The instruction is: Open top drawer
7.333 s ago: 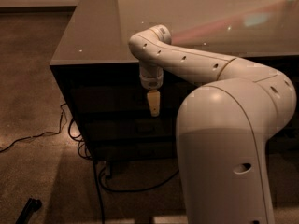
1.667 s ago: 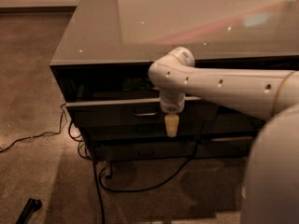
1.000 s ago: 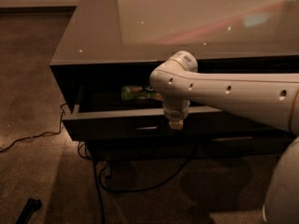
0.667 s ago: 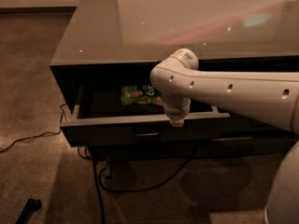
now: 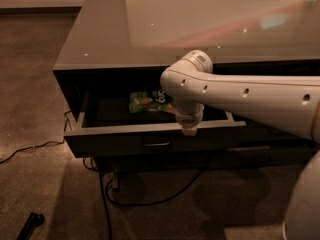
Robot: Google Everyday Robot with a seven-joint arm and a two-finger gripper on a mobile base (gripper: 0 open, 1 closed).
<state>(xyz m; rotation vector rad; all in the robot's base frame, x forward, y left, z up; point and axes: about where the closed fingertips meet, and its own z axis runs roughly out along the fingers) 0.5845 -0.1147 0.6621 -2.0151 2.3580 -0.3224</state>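
The top drawer (image 5: 150, 129) stands pulled out from the cabinet, its dark front facing me with a small metal pull (image 5: 156, 143) at the centre. A green snack bag (image 5: 150, 102) lies on the drawer floor toward the back. My gripper (image 5: 189, 129) hangs at the end of the white arm, directly over the drawer's front edge, right of the pull. Only its pale tip shows below the wrist.
A glossy cabinet top (image 5: 200, 24) spans the upper view. Lower dark drawer fronts (image 5: 260, 151) sit beneath. Black cables (image 5: 150, 196) trail across the brown carpet below the cabinet, and a dark object (image 5: 31, 224) lies at the bottom left. My white base (image 5: 302, 209) fills the right corner.
The drawer has slid out from shut to wide open, uncovering the green bag. My gripper has travelled toward me with the drawer front and now sits at about the same height, at its top edge.
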